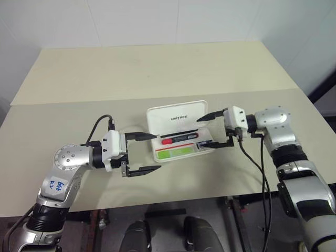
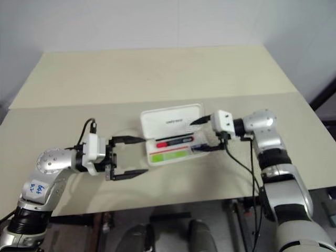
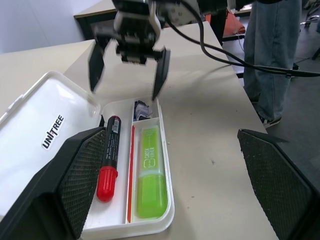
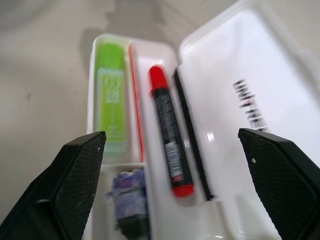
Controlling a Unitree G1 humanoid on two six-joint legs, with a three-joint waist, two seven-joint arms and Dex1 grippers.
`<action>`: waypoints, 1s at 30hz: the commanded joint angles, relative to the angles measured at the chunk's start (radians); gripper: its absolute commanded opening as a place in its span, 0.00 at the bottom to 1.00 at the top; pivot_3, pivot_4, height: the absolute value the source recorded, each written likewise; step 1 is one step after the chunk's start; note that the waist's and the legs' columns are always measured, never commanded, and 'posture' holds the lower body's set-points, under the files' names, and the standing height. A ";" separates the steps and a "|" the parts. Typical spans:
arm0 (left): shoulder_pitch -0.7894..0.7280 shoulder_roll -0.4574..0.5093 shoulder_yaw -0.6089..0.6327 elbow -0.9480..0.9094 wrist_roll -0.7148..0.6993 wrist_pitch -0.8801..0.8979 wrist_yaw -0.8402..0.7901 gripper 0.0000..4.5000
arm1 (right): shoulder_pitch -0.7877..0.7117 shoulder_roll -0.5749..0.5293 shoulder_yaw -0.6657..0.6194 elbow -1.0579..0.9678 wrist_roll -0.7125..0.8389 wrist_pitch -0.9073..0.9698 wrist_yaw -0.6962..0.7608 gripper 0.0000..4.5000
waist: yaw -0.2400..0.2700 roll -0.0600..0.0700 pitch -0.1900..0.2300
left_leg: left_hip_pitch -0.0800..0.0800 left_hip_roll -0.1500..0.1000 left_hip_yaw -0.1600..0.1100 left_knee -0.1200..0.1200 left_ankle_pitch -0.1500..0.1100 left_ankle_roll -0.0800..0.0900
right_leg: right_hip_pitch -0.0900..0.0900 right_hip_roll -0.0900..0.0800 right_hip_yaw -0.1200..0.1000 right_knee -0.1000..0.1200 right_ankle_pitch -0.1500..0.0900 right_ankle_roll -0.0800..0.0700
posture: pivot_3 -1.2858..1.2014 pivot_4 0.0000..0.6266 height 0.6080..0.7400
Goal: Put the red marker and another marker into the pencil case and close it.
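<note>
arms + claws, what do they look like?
Silver metal arms with black joint sections. White wrist blocks, each carrying a claw of two black pointed fingers: left claw, right claw. Black cables loop off both wrists. The left arm bears a white sticker with blue handwriting.

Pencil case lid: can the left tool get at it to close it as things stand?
Probably yes. The lid stands open and bare, both markers lie inside the tray, and the left tool sits open at the case's end. The right tool, open over the other end, could crowd it.

Both arms reach inward at table height, facing each other; the left gripper (image 1: 143, 153) and right gripper (image 1: 211, 131) gape wide, empty.
</note>
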 commanded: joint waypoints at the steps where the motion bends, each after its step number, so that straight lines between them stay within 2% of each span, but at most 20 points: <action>1: -0.026 0.004 0.027 0.020 -0.005 -0.028 -0.009 1.00 | 0.087 -0.095 -0.089 -0.158 0.084 0.121 0.025 0.99 | 0.003 0.000 0.000 | 0.000 0.000 0.000 0.000 0.000 0.000 | 0.000 0.000 0.000 0.000 0.000 0.000 | 0.52 0.24 1.00; 2: -0.029 0.003 0.031 0.031 -0.012 -0.031 -0.014 1.00 | 0.119 -0.122 -0.107 -0.201 0.101 0.158 0.017 0.99 | 0.004 0.000 0.000 | 0.000 0.000 0.000 0.000 -0.001 0.001 | 0.000 -0.001 0.000 0.000 0.000 0.000 | 0.52 0.24 1.00; 5: -0.030 -0.001 0.051 0.067 -0.028 -0.044 -0.030 0.87 | 0.221 -0.197 -0.168 -0.325 0.149 0.262 -0.019 1.00 | 0.002 0.000 0.000 | 0.000 0.000 0.000 0.000 -0.002 0.002 | 0.000 -0.001 0.000 -0.001 0.000 0.000 | 0.52 0.24 1.00; 9: -0.030 -0.010 0.082 0.122 -0.016 -0.083 -0.019 0.55 | 0.354 -0.264 -0.247 -0.438 0.166 0.329 -0.084 1.00 | -0.005 0.000 0.000 | 0.000 0.000 0.000 0.000 -0.003 0.004 | 0.000 0.000 0.000 -0.001 0.000 0.000 | 0.52 0.24 1.00; 16: -0.003 -0.020 0.090 0.141 -0.022 -0.097 -0.013 0.03 | 0.457 -0.267 -0.303 -0.546 0.166 0.369 -0.170 1.00 | -0.003 0.000 0.000 | 0.002 0.001 0.001 0.000 -0.003 0.004 | 0.000 0.001 0.000 0.001 0.001 -0.001 | 0.52 0.24 1.00; 20: 0.022 -0.038 0.110 0.150 -0.003 -0.118 0.038 0.01 | 0.471 -0.265 -0.303 -0.566 0.155 0.370 -0.199 1.00 | -0.001 0.000 0.000 | 0.001 0.000 0.001 0.001 -0.003 0.005 | 0.000 0.000 0.000 0.000 0.001 0.000 | 0.52 0.24 1.00; 25: 0.033 -0.077 0.147 0.178 0.057 -0.137 0.186 0.01 | 0.466 -0.264 -0.296 -0.563 0.151 0.366 -0.215 1.00 | -0.002 0.000 0.000 | 0.001 0.000 0.001 0.001 -0.003 0.005 | 0.000 0.000 0.000 0.000 0.001 0.000 | 0.52 0.24 1.00; 30: 0.021 -0.117 0.153 0.205 0.117 0.015 0.385 0.01 | 0.455 -0.251 -0.279 -0.570 0.140 0.363 -0.235 1.00 | -0.001 0.000 0.000 | 0.001 0.000 0.001 0.001 -0.003 0.005 | 0.000 0.000 0.000 0.000 0.001 0.000 | 0.52 0.24 1.00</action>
